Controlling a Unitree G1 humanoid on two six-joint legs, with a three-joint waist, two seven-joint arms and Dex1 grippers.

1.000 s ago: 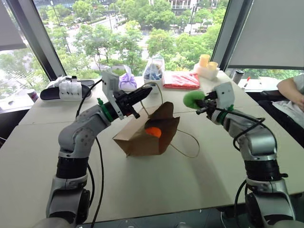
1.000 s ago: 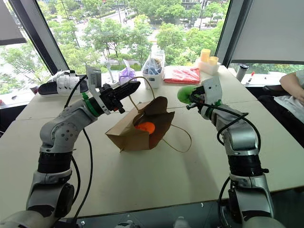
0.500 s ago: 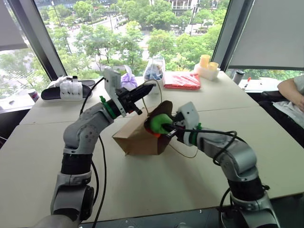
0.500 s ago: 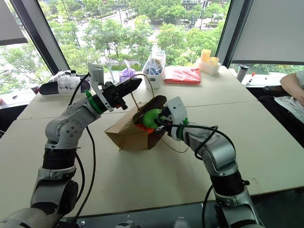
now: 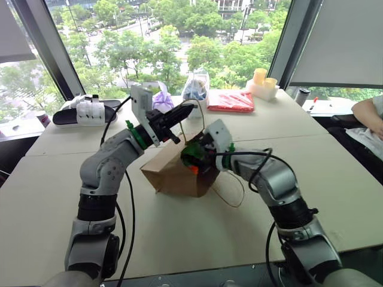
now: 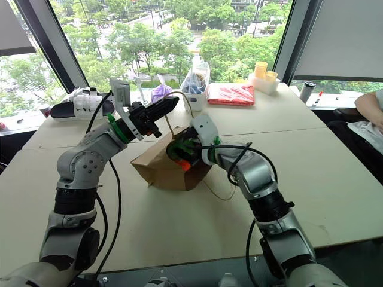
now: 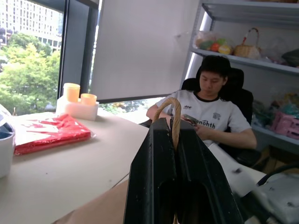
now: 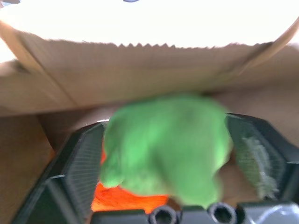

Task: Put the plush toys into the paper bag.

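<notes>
Reaching into the paper bag [image 5: 173, 173], the right gripper [image 8: 163, 154] stands spread around the green plush toy [image 8: 163, 140], the orange plush toy [image 8: 124, 200] beneath; the left gripper [image 7: 174, 135] is clamped on the bag's handle [image 7: 170, 114]

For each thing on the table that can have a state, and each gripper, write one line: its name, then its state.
Paper bag: lying on its side, mouth open.
Bag handle: pinched and lifted by the left gripper.
Left gripper: shut on the handle.
Green plush toy: inside the bag mouth, between the right gripper's spread fingers.
Orange plush toy: inside the bag, under the green one.
Right gripper: open.
</notes>
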